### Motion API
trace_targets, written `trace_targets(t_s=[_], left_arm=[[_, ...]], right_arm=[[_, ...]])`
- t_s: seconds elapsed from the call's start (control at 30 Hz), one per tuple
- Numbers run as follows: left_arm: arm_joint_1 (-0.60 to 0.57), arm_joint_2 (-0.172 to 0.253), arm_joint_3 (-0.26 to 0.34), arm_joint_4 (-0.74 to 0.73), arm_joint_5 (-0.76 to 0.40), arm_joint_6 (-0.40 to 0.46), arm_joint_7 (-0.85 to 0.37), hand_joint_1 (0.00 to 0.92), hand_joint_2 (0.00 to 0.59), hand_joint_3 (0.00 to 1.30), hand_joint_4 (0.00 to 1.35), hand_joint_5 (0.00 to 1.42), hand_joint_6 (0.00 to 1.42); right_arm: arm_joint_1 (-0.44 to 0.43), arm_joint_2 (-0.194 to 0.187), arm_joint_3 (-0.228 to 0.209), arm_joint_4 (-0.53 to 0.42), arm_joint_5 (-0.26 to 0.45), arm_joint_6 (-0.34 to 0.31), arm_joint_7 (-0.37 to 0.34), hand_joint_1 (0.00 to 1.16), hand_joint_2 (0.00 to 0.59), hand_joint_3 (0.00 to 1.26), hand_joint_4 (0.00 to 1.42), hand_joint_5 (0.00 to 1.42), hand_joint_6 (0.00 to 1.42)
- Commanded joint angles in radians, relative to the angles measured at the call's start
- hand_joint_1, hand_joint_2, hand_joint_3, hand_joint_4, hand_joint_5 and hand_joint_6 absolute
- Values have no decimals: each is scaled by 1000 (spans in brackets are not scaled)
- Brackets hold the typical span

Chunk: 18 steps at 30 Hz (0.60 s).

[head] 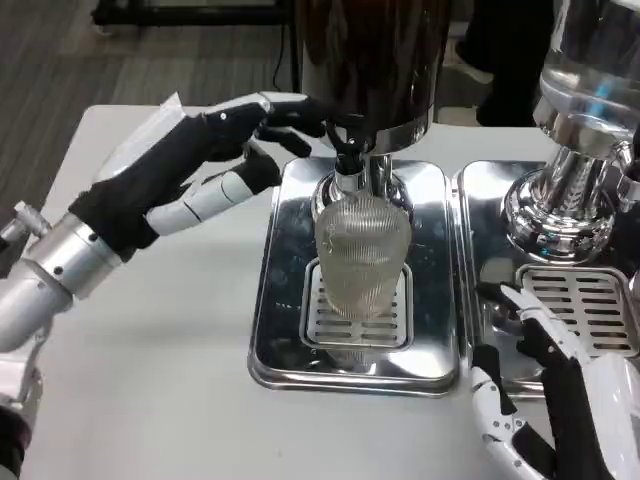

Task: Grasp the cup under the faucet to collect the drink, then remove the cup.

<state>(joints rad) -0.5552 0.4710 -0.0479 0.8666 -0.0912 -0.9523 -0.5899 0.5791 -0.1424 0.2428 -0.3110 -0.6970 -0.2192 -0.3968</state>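
Observation:
A ribbed clear cup [362, 256] stands on the drip grate of the steel tray [285, 300], directly under the black faucet [349, 150] of a dark drink dispenser [370, 55]. My left hand [215, 160] is raised at the upper left of the cup, fingers spread, with its upper fingertips [305, 125] reaching toward the faucet lever; whether they touch it I cannot tell. It holds nothing. My right hand [545, 400] rests low at the bottom right, fingers apart, to the right of the tray and apart from the cup.
A second dispenser [590, 90] with a clear tank stands on the right on its own steel tray with a grate [585, 310]. The white table [140, 380] stretches out to the left and front.

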Motion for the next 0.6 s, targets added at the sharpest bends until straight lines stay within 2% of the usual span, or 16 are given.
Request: trace_targets(t_s=[0.03, 0.23, 0.47, 0.6], left_arm=[[-28, 3, 17, -28, -23, 34, -40, 0, 80, 295, 308, 380, 659], [-57, -1, 14, -33, -15, 56, -67, 0, 73, 291, 308, 381, 648], [-103, -4, -8, 5, 23, 60, -90, 0, 63, 309, 318, 370, 474], [-119, -5, -9, 14, 37, 52, -98, 0, 62, 309, 318, 370, 444]], right_arm=[[6, 0, -1, -2, 11, -11, 4, 410, 509, 250, 164, 159, 345], [4, 5, -3, 3, 17, -10, 1, 418, 508, 250, 164, 159, 345], [5, 12, -3, 5, 20, -11, -3, 426, 508, 250, 164, 159, 345], [7, 13, -6, 6, 26, -12, -4, 429, 508, 250, 164, 159, 345]])
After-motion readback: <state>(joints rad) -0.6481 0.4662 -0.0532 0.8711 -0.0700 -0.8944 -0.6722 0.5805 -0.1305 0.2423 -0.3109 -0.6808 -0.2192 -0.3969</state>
